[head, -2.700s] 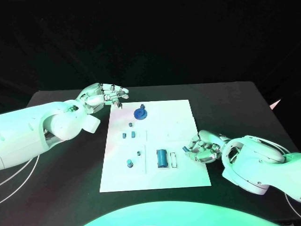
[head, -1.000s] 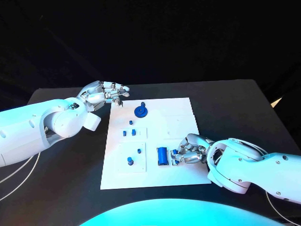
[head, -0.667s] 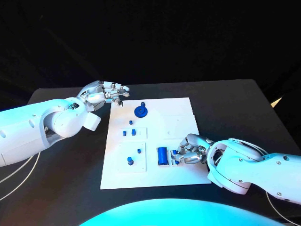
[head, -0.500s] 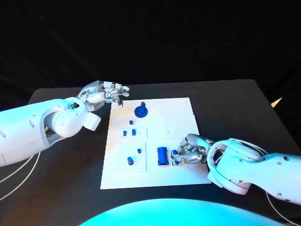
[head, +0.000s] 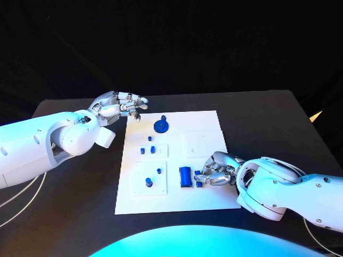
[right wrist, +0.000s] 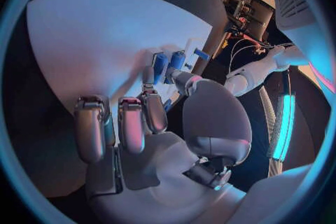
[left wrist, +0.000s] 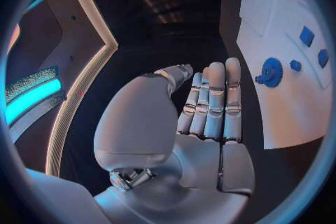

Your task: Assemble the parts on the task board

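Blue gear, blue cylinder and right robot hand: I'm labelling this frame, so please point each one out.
blue gear (head: 161,127): head view, on the round face of the gear.
blue cylinder (head: 185,176): head view, on the middle of its body.
right robot hand (head: 215,172): head view, on the back of the hand.

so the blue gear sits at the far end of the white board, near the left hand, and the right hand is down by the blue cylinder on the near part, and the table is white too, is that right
Nearly. The blue gear does sit at the far end of the task board, near the left hand, and the right hand is beside the blue cylinder. But the table is black, not white, as the head view shows.
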